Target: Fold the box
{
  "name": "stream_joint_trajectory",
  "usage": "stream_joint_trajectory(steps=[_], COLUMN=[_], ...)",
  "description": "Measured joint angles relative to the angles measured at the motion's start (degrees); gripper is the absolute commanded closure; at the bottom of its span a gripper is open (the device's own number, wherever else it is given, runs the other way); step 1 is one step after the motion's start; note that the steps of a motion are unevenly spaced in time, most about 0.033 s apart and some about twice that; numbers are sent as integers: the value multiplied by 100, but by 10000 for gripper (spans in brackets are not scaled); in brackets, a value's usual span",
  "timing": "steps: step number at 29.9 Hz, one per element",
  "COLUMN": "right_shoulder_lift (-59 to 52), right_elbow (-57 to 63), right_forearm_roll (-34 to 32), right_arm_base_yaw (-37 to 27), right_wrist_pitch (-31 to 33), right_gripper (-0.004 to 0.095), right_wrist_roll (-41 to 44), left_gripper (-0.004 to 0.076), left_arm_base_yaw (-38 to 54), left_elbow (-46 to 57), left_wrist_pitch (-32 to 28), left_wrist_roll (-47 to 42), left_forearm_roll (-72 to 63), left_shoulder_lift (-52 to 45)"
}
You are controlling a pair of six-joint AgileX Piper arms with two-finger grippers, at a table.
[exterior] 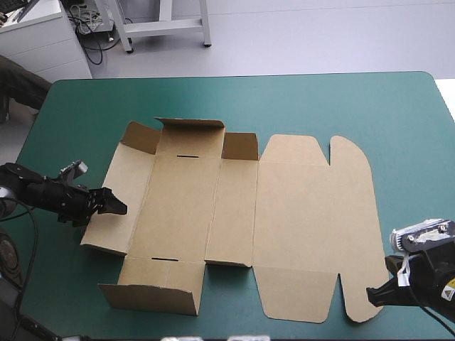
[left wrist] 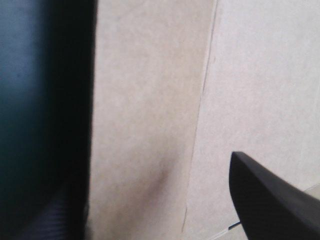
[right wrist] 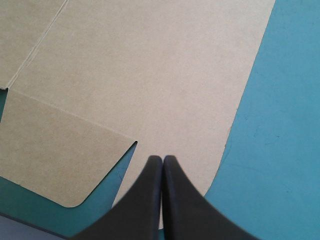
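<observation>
The brown box [exterior: 284, 213] lies as a cut sheet on the teal-green table [exterior: 355, 99]. Its lid part is flat to the right. Its left wall [exterior: 110, 220], far flap [exterior: 188, 126] and near flap [exterior: 149, 298] are partly raised. My left gripper [exterior: 117, 206] is at the left wall, open, with one black finger [left wrist: 270, 200] over the board's inner face [left wrist: 150, 100] and the other a dark blur outside it. My right gripper [exterior: 371, 295] is shut, its tips [right wrist: 162, 158] at the rounded near right corner of the lid [right wrist: 150, 75].
Bare teal-green cover [right wrist: 280, 150] surrounds the sheet on the far side and the right. The table's near edge runs close behind my right gripper. The table's left edge lies just behind my left arm.
</observation>
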Motion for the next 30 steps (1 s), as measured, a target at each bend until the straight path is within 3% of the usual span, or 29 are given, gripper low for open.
stream_joint_trajectory(steps=[3, 6, 12, 16, 24, 30], right_shoulder_lift=[0, 0, 0, 0, 0, 0], right_elbow=[0, 0, 0, 0, 0, 0], right_forearm_roll=[0, 0, 0, 0, 0, -43], right_arm_base_yaw=[0, 0, 0, 0, 0, 0], right_wrist_pitch=[0, 0, 0, 0, 0, 0], right_gripper=[931, 931, 931, 931, 931, 931], right_wrist_roll=[0, 0, 0, 0, 0, 0], left_gripper=[211, 298, 601, 758, 756, 756], left_arm_base_yaw=[0, 0, 0, 0, -89, -690], left_elbow=[53, 82, 93, 93, 87, -278], left_wrist_pitch=[6, 0, -17, 12, 137, 3], left_wrist_roll=[37, 41, 41, 41, 395, 546], left_forearm_roll=[-163, -216, -216, -306, -459, -369], left_shoulder_lift=[0, 0, 5, 5, -1, 12])
